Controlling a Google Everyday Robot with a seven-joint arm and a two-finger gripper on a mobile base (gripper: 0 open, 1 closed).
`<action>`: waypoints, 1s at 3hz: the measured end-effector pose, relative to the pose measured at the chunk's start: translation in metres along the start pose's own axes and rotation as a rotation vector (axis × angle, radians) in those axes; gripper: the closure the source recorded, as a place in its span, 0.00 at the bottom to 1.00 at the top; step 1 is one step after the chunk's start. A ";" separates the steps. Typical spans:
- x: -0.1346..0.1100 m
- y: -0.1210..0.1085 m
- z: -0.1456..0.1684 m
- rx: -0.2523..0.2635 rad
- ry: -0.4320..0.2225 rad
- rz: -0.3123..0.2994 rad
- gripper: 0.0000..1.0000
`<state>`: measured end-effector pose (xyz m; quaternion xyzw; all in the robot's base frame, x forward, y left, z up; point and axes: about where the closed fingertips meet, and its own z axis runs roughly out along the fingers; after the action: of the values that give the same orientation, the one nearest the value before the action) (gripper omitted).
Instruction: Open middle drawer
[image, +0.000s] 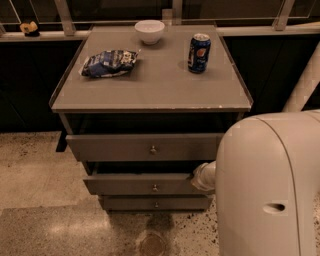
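Note:
The grey cabinet has three flat drawer fronts, each with a small round knob. The middle drawer stands pulled out a little, with a dark gap above it and its knob at its centre. The top drawer is pulled out further, and the bottom drawer sits furthest back. My gripper shows only as a white rounded end at the right end of the middle drawer, just above its front. The rest is hidden behind my large white arm.
On the cabinet top lie a blue chip bag, a white bowl and a blue soda can. A dark railing runs behind. The speckled floor has a round drain in front of the cabinet.

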<state>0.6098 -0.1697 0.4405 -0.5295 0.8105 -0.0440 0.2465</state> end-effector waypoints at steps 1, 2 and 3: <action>0.003 0.010 -0.041 0.043 0.008 0.037 1.00; 0.022 0.042 -0.066 0.042 0.044 0.038 1.00; 0.049 0.078 -0.072 -0.012 0.093 0.040 0.81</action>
<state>0.4970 -0.1928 0.4601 -0.5122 0.8317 -0.0586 0.2060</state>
